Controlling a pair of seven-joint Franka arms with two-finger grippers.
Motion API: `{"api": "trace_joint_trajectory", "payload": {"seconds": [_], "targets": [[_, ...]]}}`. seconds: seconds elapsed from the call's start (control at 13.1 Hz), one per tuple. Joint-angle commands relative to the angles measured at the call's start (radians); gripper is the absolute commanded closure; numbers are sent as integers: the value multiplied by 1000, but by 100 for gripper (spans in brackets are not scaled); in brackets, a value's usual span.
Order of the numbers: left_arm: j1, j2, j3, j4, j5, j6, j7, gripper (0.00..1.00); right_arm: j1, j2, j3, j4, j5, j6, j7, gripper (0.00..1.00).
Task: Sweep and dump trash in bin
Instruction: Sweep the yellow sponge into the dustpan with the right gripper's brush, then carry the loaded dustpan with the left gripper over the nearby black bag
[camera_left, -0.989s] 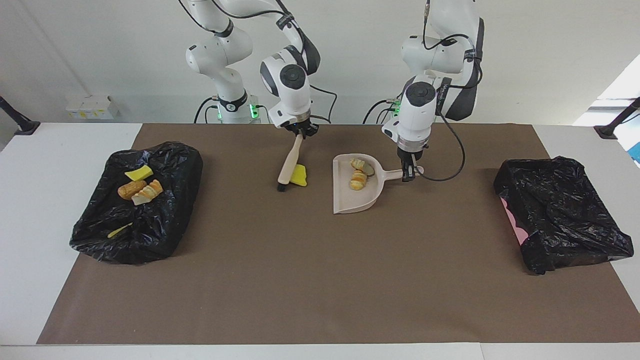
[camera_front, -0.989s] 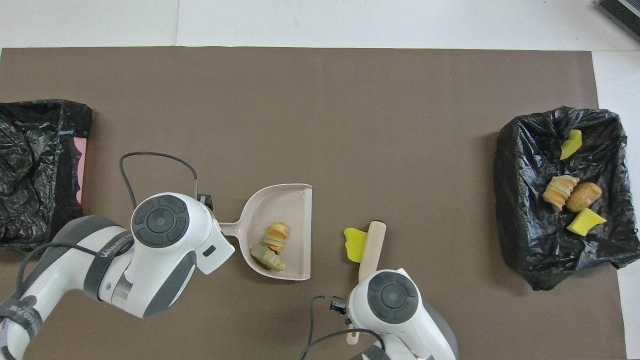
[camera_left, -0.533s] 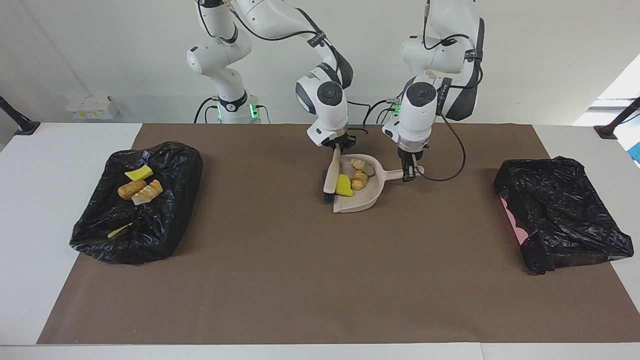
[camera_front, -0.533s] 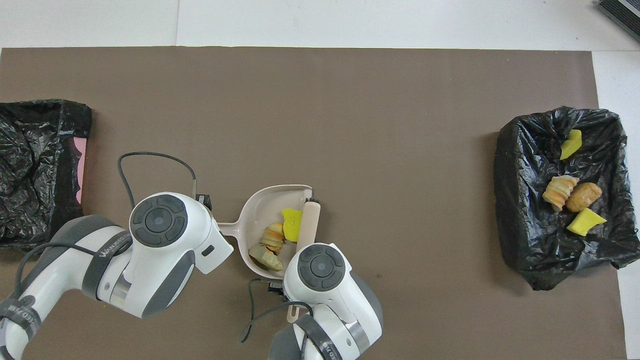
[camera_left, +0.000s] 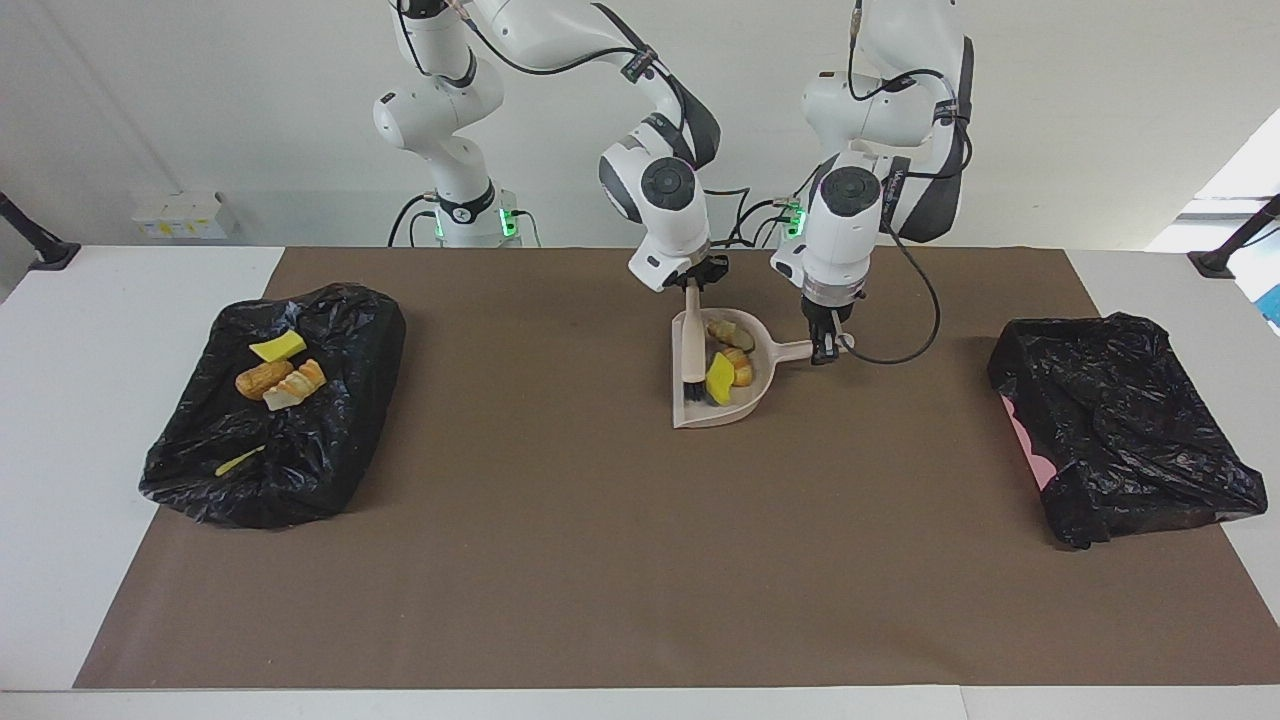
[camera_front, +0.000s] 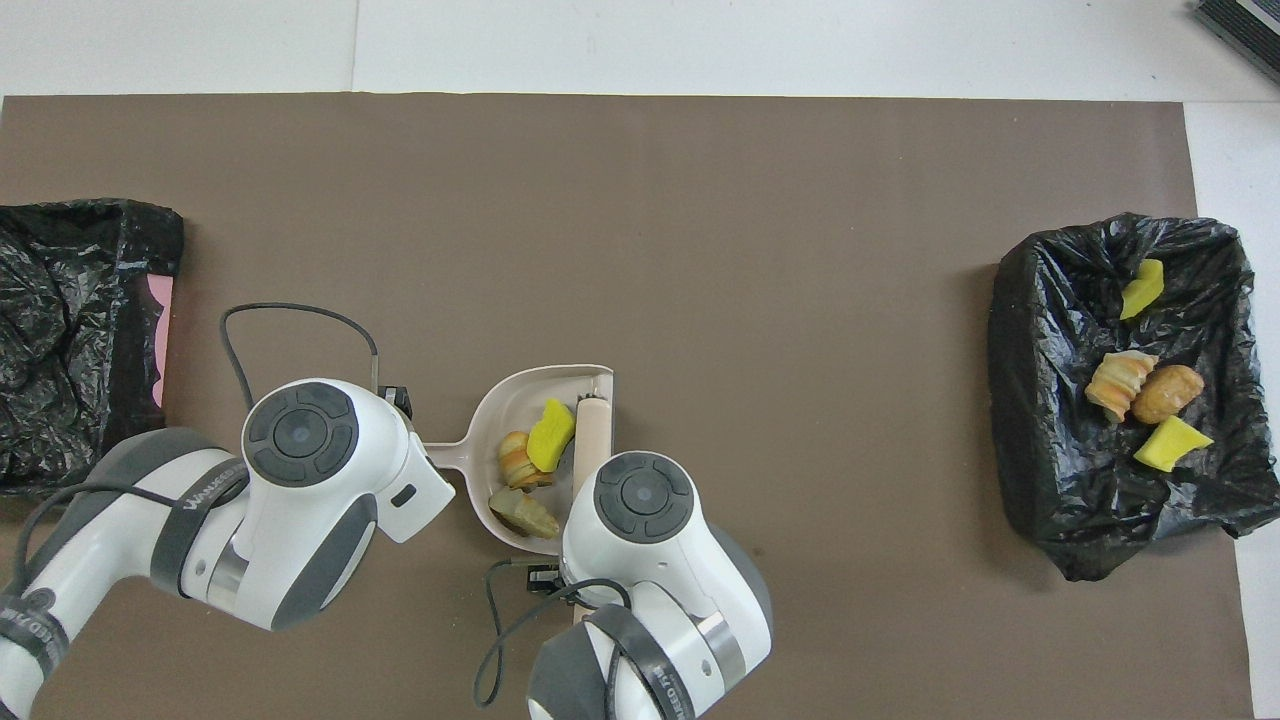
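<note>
A beige dustpan (camera_left: 700, 412) (camera_front: 510, 395) lies on the brown mat, its handle (camera_left: 795, 350) in my left gripper (camera_left: 826, 345), which is shut on it. My right gripper (camera_left: 692, 286) is shut on a beige brush (camera_left: 690, 350) (camera_front: 593, 435) whose dark bristles stand inside the pan's mouth. In the pan lies trash: a yellow sponge bit (camera_left: 718, 378) (camera_front: 550, 447) leaning on an orange-brown bread-like piece (camera_left: 741, 372) (camera_front: 515, 462), and a pale chunk (camera_left: 727, 331) (camera_front: 525, 512). In the overhead view both grippers are hidden under their wrists.
A black-bagged bin (camera_left: 330, 440) (camera_front: 1040, 480) at the right arm's end of the table holds several trash pieces (camera_left: 280, 380) (camera_front: 1140, 388). A second black-bagged bin (camera_left: 1120, 420) (camera_front: 70, 330) with a pink edge sits at the left arm's end.
My right gripper has swept the brush toward the left arm's end, pushing the yellow sponge bit off the mat into the dustpan against the other pieces. The left gripper has held the pan almost still.
</note>
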Motion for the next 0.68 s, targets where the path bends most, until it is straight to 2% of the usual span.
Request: {"api": "trace_joint_trajectory", "payload": {"seconds": [0.0, 0.23, 0.46, 0.61], "targets": [[31, -20, 0, -16, 17, -9, 3, 100, -62, -85, 5, -4, -78, -130, -52, 100], [51, -14, 2, 5, 10, -14, 12, 100, -79, -139, 2, 19, -146, -244, -116, 100], [109, -37, 9, 47, 12, -84, 24, 100, -85, -124, 8, 54, -154, -270, -124, 100], [186, -83, 9, 50, 12, -94, 24, 100, -62, -104, 9, 72, -122, -303, -89, 100]]}}
